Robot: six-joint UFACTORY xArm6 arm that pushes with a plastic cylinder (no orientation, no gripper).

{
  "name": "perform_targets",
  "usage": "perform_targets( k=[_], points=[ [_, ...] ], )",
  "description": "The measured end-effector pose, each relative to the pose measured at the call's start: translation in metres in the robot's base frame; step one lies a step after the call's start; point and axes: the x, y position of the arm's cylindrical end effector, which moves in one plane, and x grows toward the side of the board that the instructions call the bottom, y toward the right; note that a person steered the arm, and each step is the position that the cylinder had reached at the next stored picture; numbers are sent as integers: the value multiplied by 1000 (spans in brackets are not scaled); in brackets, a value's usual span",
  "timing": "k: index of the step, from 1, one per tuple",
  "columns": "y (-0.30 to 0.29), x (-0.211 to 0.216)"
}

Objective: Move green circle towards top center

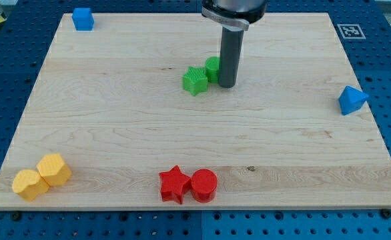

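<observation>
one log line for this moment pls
tip: touching green circle, on its right | green star: touching circle's lower left | circle: near board centre

A straight, dark grey cylindrical rod is seen, ending in my tip point(227, 85). At its 12 o'clock end it is capped by a wider black collar edged with a silver ring.

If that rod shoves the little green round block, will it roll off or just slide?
Probably slide: the small green circle block looks squat and flat-based on the smooth wooden board. My tip sits at its right edge, so it could swivel sideways. The green star block seems to touch it and may get dragged along.
</observation>
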Motion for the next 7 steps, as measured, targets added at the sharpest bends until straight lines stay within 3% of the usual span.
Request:
perform_targets(
  k=[2, 4, 7],
  points=[
    [-14, -52],
    [-53, -26],
    [-65, -65]
  ],
)
